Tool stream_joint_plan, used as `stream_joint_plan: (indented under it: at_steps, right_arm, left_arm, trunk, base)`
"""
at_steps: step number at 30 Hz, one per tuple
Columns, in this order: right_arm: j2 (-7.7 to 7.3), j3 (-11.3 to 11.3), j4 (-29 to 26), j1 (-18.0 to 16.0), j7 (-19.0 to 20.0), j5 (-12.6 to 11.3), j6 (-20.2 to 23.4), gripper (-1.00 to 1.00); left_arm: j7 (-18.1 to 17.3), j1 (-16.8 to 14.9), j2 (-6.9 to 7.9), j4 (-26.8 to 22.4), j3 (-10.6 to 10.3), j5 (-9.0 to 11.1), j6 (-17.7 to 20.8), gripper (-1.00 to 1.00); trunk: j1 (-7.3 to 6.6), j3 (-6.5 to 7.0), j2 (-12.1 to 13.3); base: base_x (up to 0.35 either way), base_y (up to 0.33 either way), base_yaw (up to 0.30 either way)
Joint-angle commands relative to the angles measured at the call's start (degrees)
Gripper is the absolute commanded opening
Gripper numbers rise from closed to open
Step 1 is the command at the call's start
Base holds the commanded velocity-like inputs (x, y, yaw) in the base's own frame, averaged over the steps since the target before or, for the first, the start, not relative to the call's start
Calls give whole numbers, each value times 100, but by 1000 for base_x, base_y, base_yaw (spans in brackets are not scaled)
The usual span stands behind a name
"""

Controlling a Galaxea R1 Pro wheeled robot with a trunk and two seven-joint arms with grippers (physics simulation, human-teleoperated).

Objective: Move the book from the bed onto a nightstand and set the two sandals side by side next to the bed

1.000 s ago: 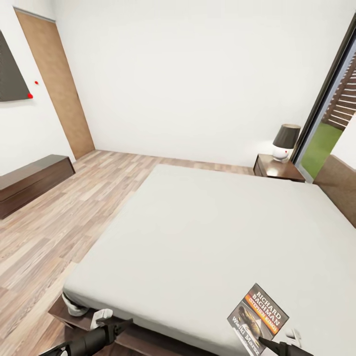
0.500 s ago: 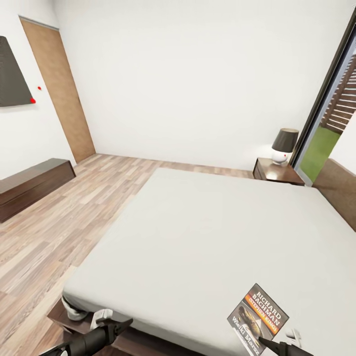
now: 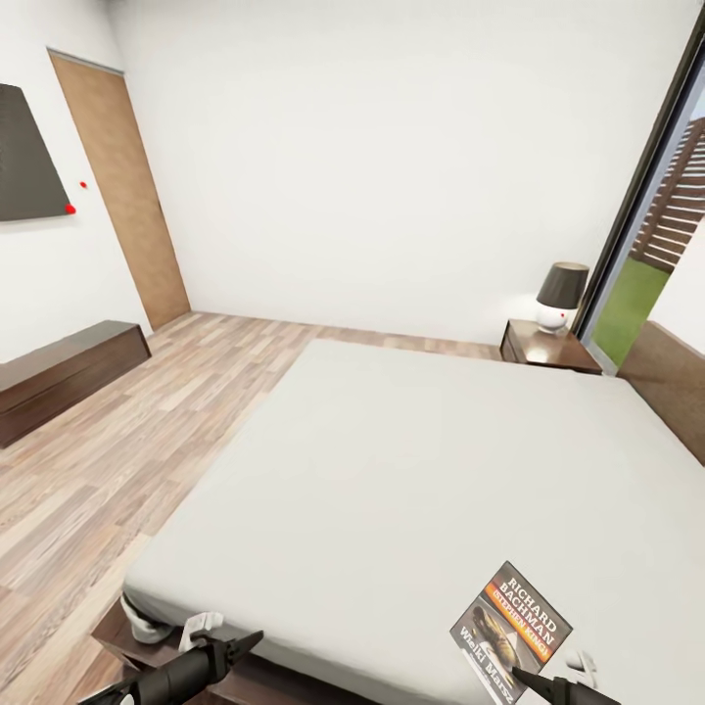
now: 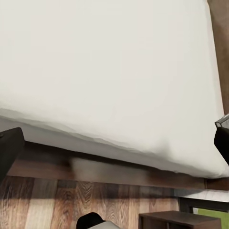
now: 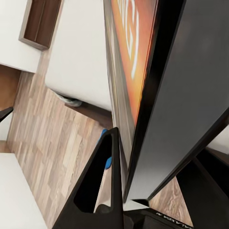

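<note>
The book (image 3: 511,629), dark with an orange band and white "Richard Bachman" lettering, stands tilted above the bed's near right corner. My right gripper (image 3: 524,678) is shut on its lower edge. The right wrist view has the cover (image 5: 126,57) edge-on between the two fingers. The pale grey bed (image 3: 421,470) spreads ahead of me on its dark wood base. My left gripper (image 3: 235,646) hangs open and holds nothing, low by the bed's foot, its fingers (image 4: 9,152) wide apart. The nightstand (image 3: 548,348) stands at the bed's far right corner. A bright blue scrap (image 5: 108,160) lies on the floor; I cannot tell what it is.
A lamp with a dark shade (image 3: 560,294) sits on the nightstand beside the tall dark-framed window (image 3: 636,225). A long low dark cabinet (image 3: 64,377) runs along the left wall under a dark panel (image 3: 24,157). A wood door (image 3: 122,191) is at the back left. Plank floor (image 3: 127,431) lies left of the bed.
The whole head view has shifted, with the door, cabinet and nightstand now lower in the picture, so the camera moved. Both grippers and the held book keep their places.
</note>
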Motion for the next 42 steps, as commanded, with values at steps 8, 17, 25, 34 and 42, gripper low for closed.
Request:
stream_joint_plan:
  at_steps: [8, 17, 25, 34, 42]
  right_arm:
    - [-1, 37, 2, -4, 20, -37, -1, -100]
    - [-5, 11, 129, -4, -84, -55, -1, -100]
    - [-9, -90, 581, -4, -778, -860, -1, -100]
    - [-3, -69, 572, -4, -673, -940, -4, -100]
    - [-2, -67, 565, -4, 580, -917, -57, -100]
  left_arm:
    - [-3, -3, 7, -1, -33, 60, 49, 100]
    - [-2, -3, -1, -1, -34, 60, 49, 100]
    - [-2, -3, -13, 0, -35, 60, 49, 100]
    - [-2, -3, -37, 4, -33, 60, 49, 100]
    - [-2, -3, -37, 3, -33, 60, 49, 100]
  trunk:
    - [1, 67, -5]
    - [1, 150, -5]
    - [1, 223, -5]
    - [1, 301, -5]
    - [1, 375, -5]
  base:
    - [0, 0, 0]
    - [0, 0, 0]
    - [0, 0, 0]
    - [0, 0, 0]
    - [0, 0, 0]
